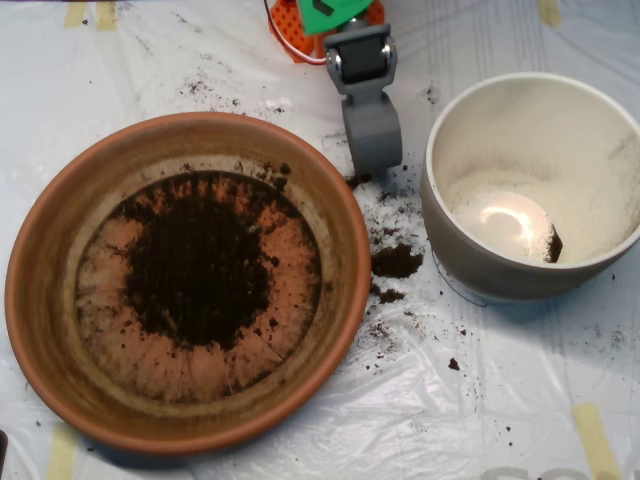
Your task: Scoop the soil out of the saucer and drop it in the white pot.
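Note:
The terracotta saucer [45, 260] fills the left half of the overhead view, with a round heap of dark soil [200, 265] in its middle. The white pot [445, 140] stands at the right; its glossy inside holds just a small dark clump of soil near the lower right wall. My grey scoop [373, 135] hangs between the two, just past the saucer's upper right rim, pointing down toward the table. It looks closed, with no soil visible on its outside.
Spilled soil [396, 261] lies in clumps on the white plastic sheet between saucer and pot, with crumbs scattered around. The arm's orange and green base [310, 22] sits at the top centre. Yellow tape strips mark the sheet's edges.

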`<state>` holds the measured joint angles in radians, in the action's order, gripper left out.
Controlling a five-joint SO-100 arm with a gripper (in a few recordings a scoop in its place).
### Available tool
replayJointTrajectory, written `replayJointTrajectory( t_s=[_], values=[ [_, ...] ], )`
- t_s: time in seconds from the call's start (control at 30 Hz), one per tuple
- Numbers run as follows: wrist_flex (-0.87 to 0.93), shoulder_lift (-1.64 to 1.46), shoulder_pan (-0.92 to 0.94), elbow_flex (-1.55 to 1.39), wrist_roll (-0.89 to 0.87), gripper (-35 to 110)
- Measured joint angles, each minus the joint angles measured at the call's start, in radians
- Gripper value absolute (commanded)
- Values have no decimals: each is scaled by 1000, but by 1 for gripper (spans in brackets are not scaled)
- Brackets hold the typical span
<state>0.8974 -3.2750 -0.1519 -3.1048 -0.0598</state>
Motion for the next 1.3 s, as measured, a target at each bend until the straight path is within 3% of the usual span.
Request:
replayJointTrajectory(
  t_s=[0.27,0.6,0.93,1.3],
  values=[
    [11,0,9,26,54,1],
    [110,0,-11,287,61,9],
    [109,100,140,405,61,24],
    [115,275,281,531,94,28]
  ],
)
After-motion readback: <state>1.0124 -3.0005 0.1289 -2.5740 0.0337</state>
